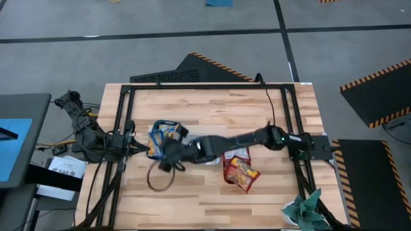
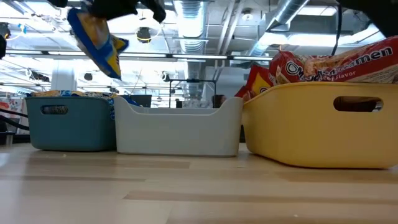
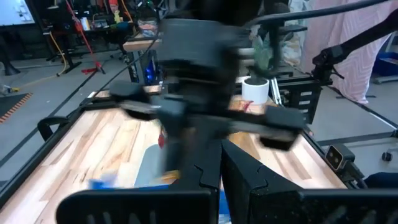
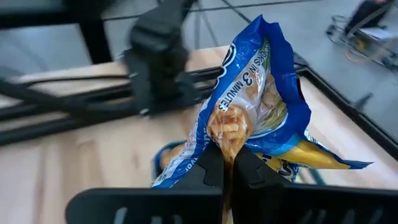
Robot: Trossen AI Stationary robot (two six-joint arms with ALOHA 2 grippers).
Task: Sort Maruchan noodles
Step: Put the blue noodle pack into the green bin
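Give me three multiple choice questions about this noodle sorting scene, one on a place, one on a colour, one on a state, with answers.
1. Which bin holds the red packets?
A. teal
B. pale middle
C. yellow

2. What colour is the held packet?
A. green
B. blue and yellow
C. plain white

3. How are the right gripper jaws?
A. shut on the held packet
B. wide open
C. out of view

Answers: 1 C, red packets stick up over the yellow bin rim. 2 B, right wrist view shows blue edges, yellow middle. 3 A, jaws pinch its lower edge.
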